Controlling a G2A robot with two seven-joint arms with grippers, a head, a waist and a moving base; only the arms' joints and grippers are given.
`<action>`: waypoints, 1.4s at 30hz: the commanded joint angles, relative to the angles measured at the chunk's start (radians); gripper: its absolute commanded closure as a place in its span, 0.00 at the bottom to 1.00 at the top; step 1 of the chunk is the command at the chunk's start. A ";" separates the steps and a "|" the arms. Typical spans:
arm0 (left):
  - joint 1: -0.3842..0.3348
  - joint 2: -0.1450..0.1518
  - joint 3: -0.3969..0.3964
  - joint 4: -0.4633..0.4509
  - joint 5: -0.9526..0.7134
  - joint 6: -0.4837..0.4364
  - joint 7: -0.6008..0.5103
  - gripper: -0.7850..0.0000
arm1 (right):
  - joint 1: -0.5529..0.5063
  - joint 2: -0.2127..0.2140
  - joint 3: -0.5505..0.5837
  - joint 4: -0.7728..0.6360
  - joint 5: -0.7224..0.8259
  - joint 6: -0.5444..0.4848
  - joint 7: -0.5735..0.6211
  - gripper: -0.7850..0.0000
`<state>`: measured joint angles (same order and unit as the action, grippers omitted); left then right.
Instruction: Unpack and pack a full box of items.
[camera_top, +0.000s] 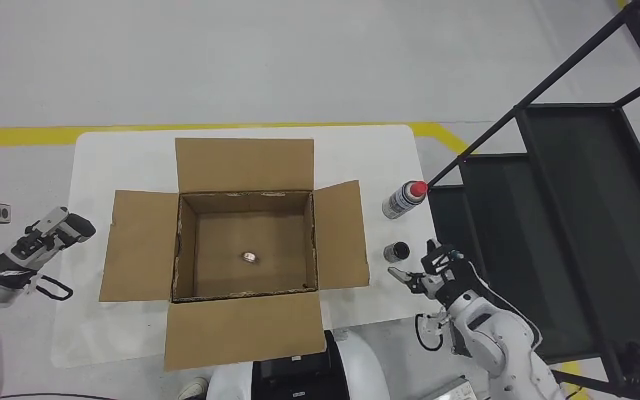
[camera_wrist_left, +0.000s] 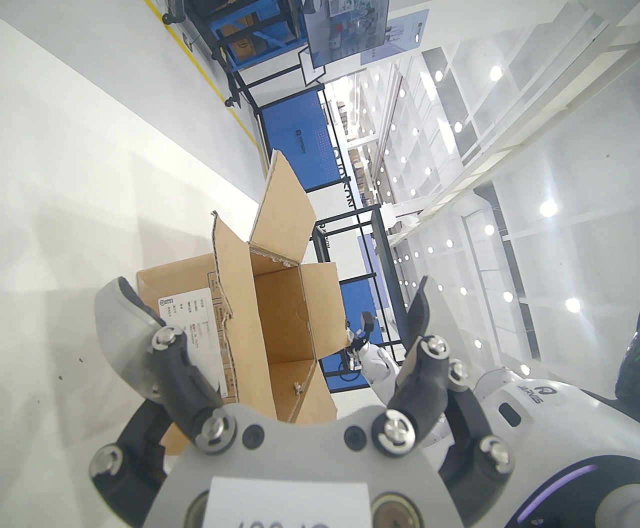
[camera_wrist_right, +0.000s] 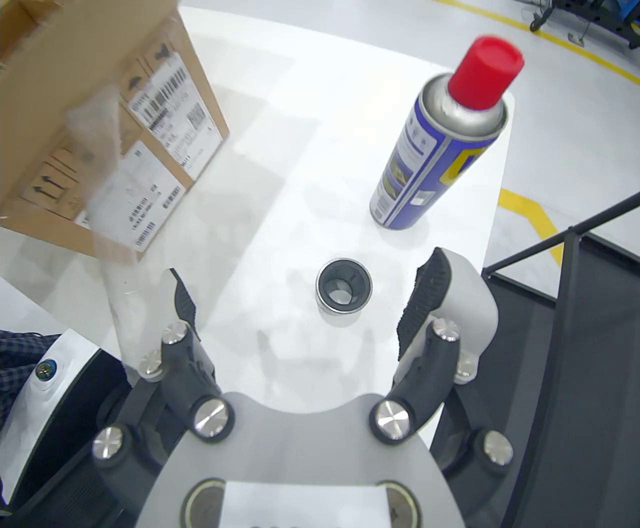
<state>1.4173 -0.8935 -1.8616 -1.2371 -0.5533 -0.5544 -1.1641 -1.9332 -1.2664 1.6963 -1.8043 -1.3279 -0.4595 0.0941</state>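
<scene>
So the cardboard box (camera_top: 244, 163) is sitting in the middle of the white table (camera_top: 120, 160) with all four flaps folded out flat. There's pretty much one thing in it, a small pale item (camera_top: 250, 257) on the bottom that's too tiny for me to tell what it is.

Out on the table to the right of the box there's a blue spray can (camera_wrist_right: 440, 150) with a red cap, standing upright. Nearer the robot there's a short black cup-shaped thing (camera_wrist_right: 344, 293), open end up. The two are close together but not touching.

The right claw (camera_wrist_right: 305, 265) hangs over the table's right edge, just beside that black cup, fingers spread wide with nothing in them. The left claw (camera_wrist_left: 270, 282) is right at the left edge of the table, just a short gap from the box's left flap. It's aimed at the box's side, also spread apart and empty.

A dark metal shelf rack (camera_top: 560, 200) stands right of the table.
</scene>
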 joint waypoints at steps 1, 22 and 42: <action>0.000 0.000 0.000 0.000 0.000 0.000 0.000 0.00 | 0.051 -0.001 -0.021 0.064 0.002 0.025 0.016 0.00; 0.000 0.000 0.000 0.000 0.000 0.000 0.000 0.00 | 0.259 0.000 -0.120 0.366 0.020 0.072 0.058 1.00; 0.000 0.000 0.000 0.000 0.000 0.000 0.000 0.00 | 0.048 0.027 -0.004 0.058 0.070 -0.022 -0.053 1.00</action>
<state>1.4173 -0.8935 -1.8616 -1.2371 -0.5533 -0.5544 -1.1641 -1.8514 -1.2410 1.6724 -1.6961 -1.2671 -0.4722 0.0551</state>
